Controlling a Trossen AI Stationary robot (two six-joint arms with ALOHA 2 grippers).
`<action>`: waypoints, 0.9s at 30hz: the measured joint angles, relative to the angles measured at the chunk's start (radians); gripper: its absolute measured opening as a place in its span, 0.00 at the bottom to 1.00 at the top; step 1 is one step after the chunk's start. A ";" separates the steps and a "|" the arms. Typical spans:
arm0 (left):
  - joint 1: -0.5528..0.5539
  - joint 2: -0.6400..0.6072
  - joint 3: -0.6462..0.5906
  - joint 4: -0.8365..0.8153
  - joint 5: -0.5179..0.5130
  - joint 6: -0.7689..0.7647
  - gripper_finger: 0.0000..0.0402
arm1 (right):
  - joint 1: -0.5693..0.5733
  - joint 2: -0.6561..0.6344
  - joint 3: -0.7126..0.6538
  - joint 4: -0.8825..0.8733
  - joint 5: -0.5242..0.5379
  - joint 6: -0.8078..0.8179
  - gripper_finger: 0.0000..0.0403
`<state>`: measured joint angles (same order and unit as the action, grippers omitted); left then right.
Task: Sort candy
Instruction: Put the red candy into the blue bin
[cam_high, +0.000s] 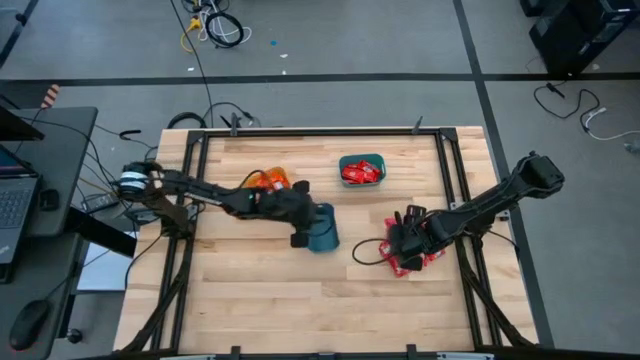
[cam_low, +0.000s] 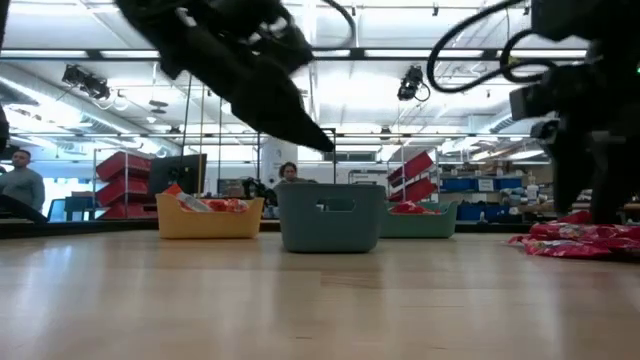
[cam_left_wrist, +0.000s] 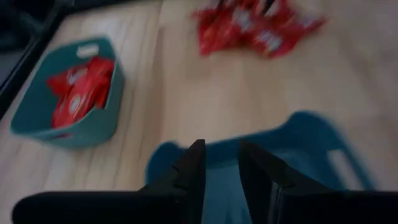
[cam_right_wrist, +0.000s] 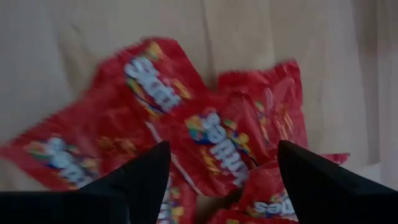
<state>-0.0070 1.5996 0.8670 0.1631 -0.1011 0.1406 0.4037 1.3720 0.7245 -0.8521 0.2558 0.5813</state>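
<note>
The left hand (cam_left_wrist: 221, 171) hangs over the open top of a teal bin (cam_high: 322, 228) near the middle of the bench (cam_high: 260, 300). Its two dark fingers stand a narrow gap apart, and I see nothing between them. Just beside that arm, toward the bench's far-left side, sits a yellow bin (cam_low: 208, 216) with orange-and-white packets (cam_low: 215, 205) heaped in it. A second teal bin (cam_high: 362, 170), a soft-cornered plastic tub, stands near the far edge and holds glossy red packets (cam_left_wrist: 78, 92).

The bench top is pale wooden planking, framed by dark metal rails.

Toward the right edge lies a loose pile of candy (cam_high: 412, 255): flat, crinkled red wrappers with white lettering and small coloured spots, overlapping one another on the wood. The right hand (cam_right_wrist: 221, 177) hovers low over that pile with its fingers spread wide, one on either side of the topmost packets, gripping none of them.
</note>
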 joint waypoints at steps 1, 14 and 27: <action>-0.009 -0.025 -0.034 0.041 0.008 -0.005 0.23 | -0.010 0.000 -0.010 0.010 -0.002 -0.005 0.69; -0.047 -0.289 -0.385 0.447 0.005 -0.021 0.22 | -0.126 -0.001 -0.100 0.110 -0.089 -0.094 0.36; -0.035 -0.348 -0.576 0.751 0.009 -0.002 0.19 | -0.116 -0.011 0.108 0.043 0.023 -0.094 0.09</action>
<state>-0.0418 1.2518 0.2915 0.9144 -0.0917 0.1389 0.2882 1.3613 0.8326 -0.8091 0.2784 0.4869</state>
